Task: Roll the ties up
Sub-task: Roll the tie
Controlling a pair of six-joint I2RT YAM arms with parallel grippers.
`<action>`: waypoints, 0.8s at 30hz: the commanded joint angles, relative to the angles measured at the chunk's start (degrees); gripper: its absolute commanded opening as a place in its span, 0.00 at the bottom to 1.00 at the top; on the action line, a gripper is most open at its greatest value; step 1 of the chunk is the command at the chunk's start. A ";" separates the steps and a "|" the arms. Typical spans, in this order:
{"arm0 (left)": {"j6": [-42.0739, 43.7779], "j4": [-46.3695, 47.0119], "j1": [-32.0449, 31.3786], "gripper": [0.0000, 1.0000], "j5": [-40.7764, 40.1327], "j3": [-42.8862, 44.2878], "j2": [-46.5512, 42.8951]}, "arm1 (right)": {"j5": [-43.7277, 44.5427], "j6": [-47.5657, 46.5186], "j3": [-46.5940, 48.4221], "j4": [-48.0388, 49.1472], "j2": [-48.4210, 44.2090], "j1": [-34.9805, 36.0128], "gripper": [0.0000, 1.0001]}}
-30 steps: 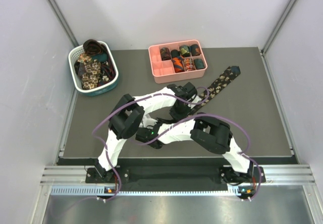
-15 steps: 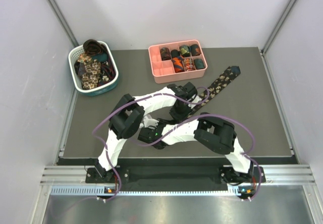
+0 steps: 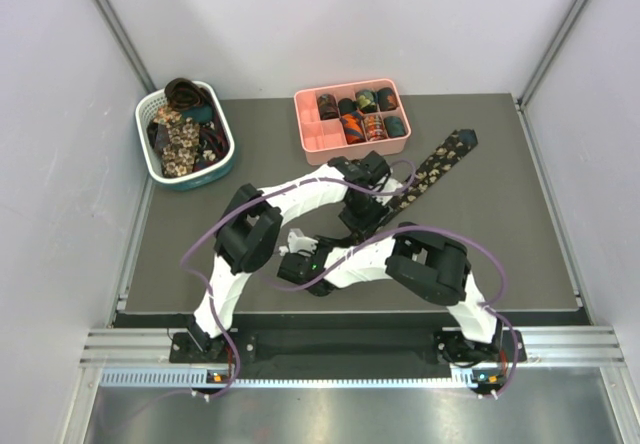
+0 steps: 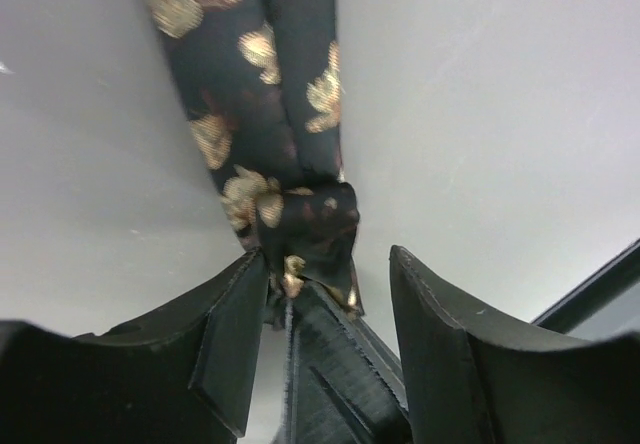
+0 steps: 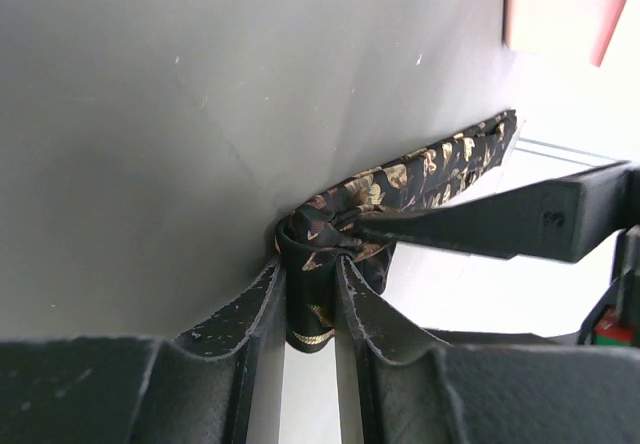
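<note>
A dark tie with beige floral print (image 3: 440, 164) lies diagonally on the grey table, its pointed wide end at the far right. Its near end is wound into a small coil (image 5: 330, 229). My right gripper (image 5: 310, 264) is shut on that coil; in the top view it (image 3: 345, 239) sits under the left arm. My left gripper (image 4: 328, 256) has its jaws apart around the coil's end (image 4: 310, 229), with a right finger (image 4: 340, 364) between them. One left finger (image 5: 500, 224) touches the coil. In the top view the left gripper (image 3: 362, 219) is at the strip's near end.
A pink divided tray (image 3: 350, 152) at the far middle holds several rolled ties (image 3: 365, 124). A white-and-teal slotted basket (image 3: 190, 179) at the far left holds loose ties (image 3: 180, 134). Both arms cross over the table's middle.
The left wrist has shifted slightly toward the far side and the right forearm has moved a little to the right. The tie strip lies about where it was.
</note>
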 commanded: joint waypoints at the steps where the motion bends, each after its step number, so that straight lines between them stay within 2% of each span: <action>1: -1.88 5.27 1.93 0.57 1.99 -0.84 -6.26 | -6.22 -0.59 -2.31 2.95 -1.35 -1.85 0.00; 3: -3.54 10.88 3.68 0.57 1.90 -3.65 -10.91 | -7.10 -1.12 -3.45 4.79 -3.10 -1.94 0.00; 9: -8.56 27.48 9.65 0.62 3.04 -21.56 -25.33 | -13.86 -2.70 -7.31 11.02 -9.60 -2.55 0.00; 12: -9.62 31.63 11.42 0.65 2.34 -27.55 -30.61 | -17.55 -2.96 -8.98 13.40 -12.42 -3.17 0.00; 15: -11.98 34.80 13.00 0.75 -0.81 -32.04 -35.27 | -21.76 -2.79 -10.39 15.25 -14.97 -4.13 0.00; 16: -12.86 36.90 13.44 0.83 -1.52 -34.93 -36.32 | -22.92 -2.53 -10.83 16.30 -15.76 -4.40 0.00; 17: -14.44 38.05 14.32 0.85 -3.44 -36.35 -38.42 | -23.97 -2.44 -11.70 16.92 -17.24 -5.10 0.00; 19: -15.68 42.52 14.94 0.98 -5.73 -41.52 -40.80 | -27.22 -2.00 -12.59 18.41 -19.35 -5.80 0.00; 22: -18.23 49.28 16.43 0.99 -9.34 -48.65 -46.60 | -31.18 -1.38 -14.78 19.99 -21.82 -7.21 0.00; 24: -18.58 50.28 16.87 0.99 -11.01 -52.26 -48.54 | -33.99 -1.12 -16.19 20.96 -23.49 -8.27 0.00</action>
